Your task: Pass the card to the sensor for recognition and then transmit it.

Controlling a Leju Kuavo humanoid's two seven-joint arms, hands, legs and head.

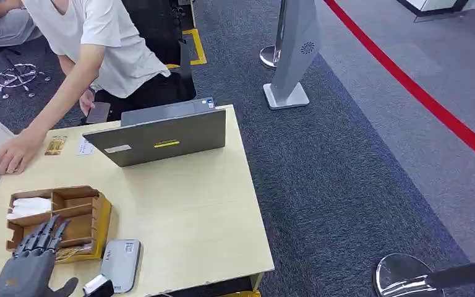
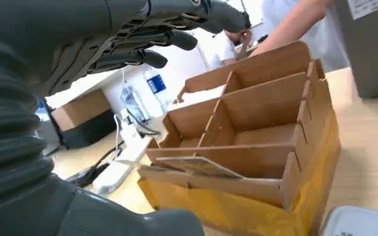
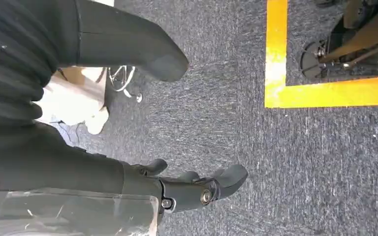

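Just ahead of the left hand's point(image 1: 29, 265) spread, empty fingers point(image 2: 177, 38) sits the cardboard organizer point(image 2: 256, 132), a card point(image 2: 197, 164) lying in its nearest slot below the fingertips, the grey sensor pad point(image 1: 121, 264) beside them, while the right hand point(image 3: 142, 123) hangs over carpet, fingers apart, grasping nothing.

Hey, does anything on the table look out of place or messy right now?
Mostly tidy. One card lies loose on the table by a person's hand, outside the cardboard organizer. Another card lies tilted in the organizer's front slot, under the open left hand.
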